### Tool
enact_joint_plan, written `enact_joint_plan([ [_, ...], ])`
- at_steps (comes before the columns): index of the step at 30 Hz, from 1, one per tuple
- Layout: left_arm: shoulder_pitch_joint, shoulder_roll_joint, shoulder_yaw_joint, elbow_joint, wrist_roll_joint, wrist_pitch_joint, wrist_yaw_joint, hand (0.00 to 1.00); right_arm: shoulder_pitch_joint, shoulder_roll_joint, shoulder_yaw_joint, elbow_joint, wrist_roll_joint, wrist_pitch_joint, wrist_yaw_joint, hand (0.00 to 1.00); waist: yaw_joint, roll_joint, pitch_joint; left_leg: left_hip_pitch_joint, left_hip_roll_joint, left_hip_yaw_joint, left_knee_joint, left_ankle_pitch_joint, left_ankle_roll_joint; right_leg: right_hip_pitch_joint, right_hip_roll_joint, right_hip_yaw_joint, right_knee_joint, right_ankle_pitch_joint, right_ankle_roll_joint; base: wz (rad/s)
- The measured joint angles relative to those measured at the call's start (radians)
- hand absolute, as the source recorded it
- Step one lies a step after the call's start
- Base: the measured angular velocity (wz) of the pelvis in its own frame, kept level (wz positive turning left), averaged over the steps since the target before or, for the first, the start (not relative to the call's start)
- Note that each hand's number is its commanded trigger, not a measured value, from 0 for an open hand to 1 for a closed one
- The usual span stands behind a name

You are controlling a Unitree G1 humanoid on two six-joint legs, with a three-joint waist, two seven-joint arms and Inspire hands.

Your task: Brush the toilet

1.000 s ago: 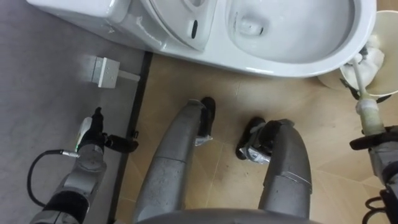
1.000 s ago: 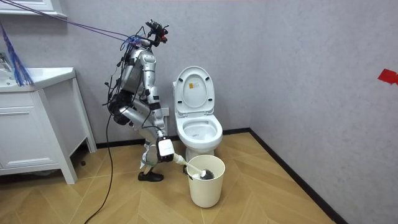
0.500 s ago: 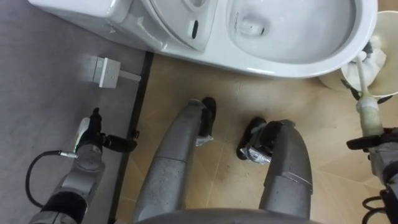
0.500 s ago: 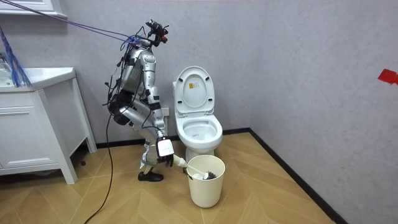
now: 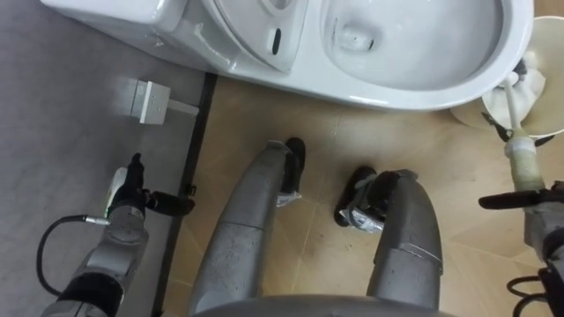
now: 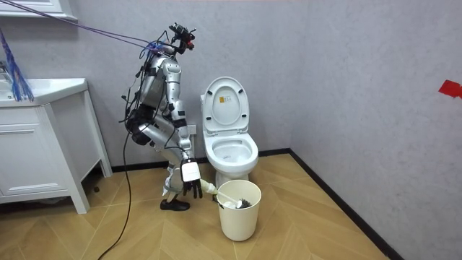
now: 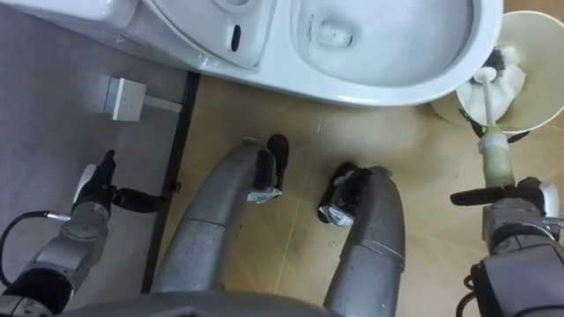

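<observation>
Toilet brush [image 5: 522, 158] stands head-down in a round cream bucket [image 6: 238, 217] at the far right. It has a thin white rod, a thicker pale grip and a dark grey bristled head resting inside the bucket. The right hand [image 5: 536, 222] sits just below the grip's end, its dark fingers stretched out flat to the left rather than curled round the handle, so it is open. The left hand [image 5: 130, 195] hangs at the near left, close to the wall, its fingers loose and holding nothing. The toilet [image 5: 397, 88] is smooth, glossy white ceramic with an oval bowl, its seat and lid raised against the wall; it lies at the far side, the bucket just beside it. The robot stands bent forward between a white cabinet [image 6: 36, 159] and the toilet. The floor [image 5: 335, 150] is tan wood-look boards, edged by a dark skirting board [image 5: 196, 141] below a grey textured wall carrying a small white box [image 5: 148, 99].
</observation>
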Motion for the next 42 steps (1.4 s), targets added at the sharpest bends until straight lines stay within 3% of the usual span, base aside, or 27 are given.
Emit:
enact_joint_plan([
  [15,0.003,0.002,0.0,0.022,-0.017,-0.014,0.001,0.0,-0.012,-0.006,0.0,-0.037,0.066,-0.002,0.011,0.0,-0.008,-0.001,0.0011,0.002,0.003,-0.004,-0.009,-0.001,0.002,0.009,0.008,-0.007,-0.021,0.004,0.008,0.0],
  [29,0.005,0.003,-0.001,0.018,-0.047,-0.021,0.01,0.0,-0.057,-0.012,-0.002,-0.091,0.12,-0.002,0.02,0.0,-0.024,-0.005,0.0036,-0.001,-0.007,-0.001,-0.024,-0.003,0.008,0.003,-0.002,-0.005,-0.029,0.002,0.01,0.0],
  [34,0.007,0.004,-0.001,0.016,-0.047,-0.019,0.015,0.0,-0.056,-0.016,-0.002,-0.113,0.12,-0.001,0.021,0.0,-0.023,-0.01,0.0054,-0.031,-0.002,0.001,0.022,-0.02,0.013,-0.029,-0.002,0.008,0.012,-0.012,0.011,-0.04],
  [36,0.007,0.004,-0.001,0.009,-0.047,-0.018,0.015,0.0,-0.056,-0.017,-0.002,-0.113,0.121,-0.001,0.021,0.07,-0.024,-0.011,0.0059,-0.042,-0.002,0.002,0.038,-0.025,0.014,-0.038,-0.003,0.012,0.029,-0.017,0.013,0.0],
  [38,0.01,0.005,-0.001,0.0,-0.047,-0.018,0.018,0.0,-0.058,-0.017,0.0,-0.113,0.121,0.001,0.028,0.01,-0.021,-0.02,0.0057,-0.042,-0.002,0.01,0.038,-0.026,0.014,-0.047,-0.003,0.024,0.035,-0.02,0.015,-0.02],
  [42,0.018,0.006,-0.004,-0.003,-0.067,-0.007,0.015,0.0,-0.06,-0.018,0.012,-0.112,0.131,0.002,0.045,0.0,-0.018,-0.023,0.0055,-0.042,0.0,0.01,0.038,-0.028,0.01,-0.046,-0.004,0.02,0.034,-0.019,0.013,-0.01],
])
